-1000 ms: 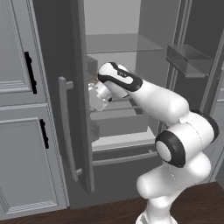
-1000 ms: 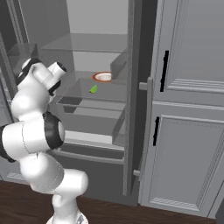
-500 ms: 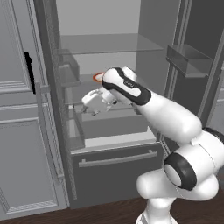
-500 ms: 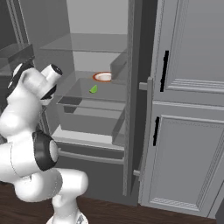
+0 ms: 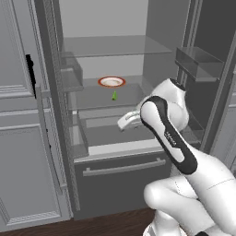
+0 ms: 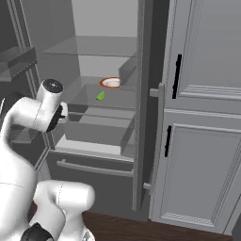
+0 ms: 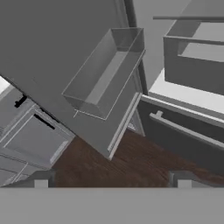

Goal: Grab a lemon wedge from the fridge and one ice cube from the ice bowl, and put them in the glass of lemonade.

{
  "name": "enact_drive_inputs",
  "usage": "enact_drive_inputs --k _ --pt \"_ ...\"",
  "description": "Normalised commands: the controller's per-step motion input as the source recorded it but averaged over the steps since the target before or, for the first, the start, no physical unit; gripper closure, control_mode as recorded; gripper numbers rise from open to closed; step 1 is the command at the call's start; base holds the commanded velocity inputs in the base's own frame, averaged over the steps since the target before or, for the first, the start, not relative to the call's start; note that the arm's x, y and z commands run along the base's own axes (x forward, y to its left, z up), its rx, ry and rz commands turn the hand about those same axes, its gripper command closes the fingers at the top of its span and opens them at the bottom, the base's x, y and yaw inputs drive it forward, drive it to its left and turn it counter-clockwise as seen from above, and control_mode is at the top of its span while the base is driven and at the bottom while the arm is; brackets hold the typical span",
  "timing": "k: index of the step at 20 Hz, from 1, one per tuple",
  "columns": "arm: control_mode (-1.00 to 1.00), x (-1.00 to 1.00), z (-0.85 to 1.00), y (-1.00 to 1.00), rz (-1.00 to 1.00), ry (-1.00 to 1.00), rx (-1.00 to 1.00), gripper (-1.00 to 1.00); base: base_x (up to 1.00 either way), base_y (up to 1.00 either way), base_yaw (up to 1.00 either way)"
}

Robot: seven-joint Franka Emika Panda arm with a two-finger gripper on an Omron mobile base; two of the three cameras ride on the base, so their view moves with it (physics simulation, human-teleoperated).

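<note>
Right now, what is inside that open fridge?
On a glass shelf of the fridge sit a lemon wedge and an orange-rimmed white plate. The arm covers part of the drawers below.

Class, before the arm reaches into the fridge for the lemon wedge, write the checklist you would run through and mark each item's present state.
1. Fridge doors open: ok.
2. Lemon wedge visible on shelf, in front of the orange-rimmed plate: ok.
3. Pincer open and empty: ok.
4. Pincer aimed at wedge: not ok; the hand view looks at the floor and the bottom drawer.
5. Path over shelf free of things: ok.
</note>
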Motion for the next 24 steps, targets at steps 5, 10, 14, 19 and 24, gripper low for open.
enact_drive_inputs --k 5,10,14,19,24 --pt "-1.00 -0.40 0.04 -1.00 -0.48 0.10 -0.25 -1.00 0.00 0.00 0.00" --pt "-1.00 -0.04 0.00 -0.70 -0.30 0.05 -0.06 -1.00 0.00 0.00 0.00" --pt "-1.00 0.00 0.00 -0.01 0.00 0.00 0.00 -1.00 0.00 0.00 0.00" --pt "-1.00 0.00 0.00 0.21 0.00 0.00 0.00 -1.00 0.00 0.00 0.00" --pt "-1.00 0.00 0.00 0.72 0.00 -0.03 0.00 -1.00 0.00 0.00 0.00"
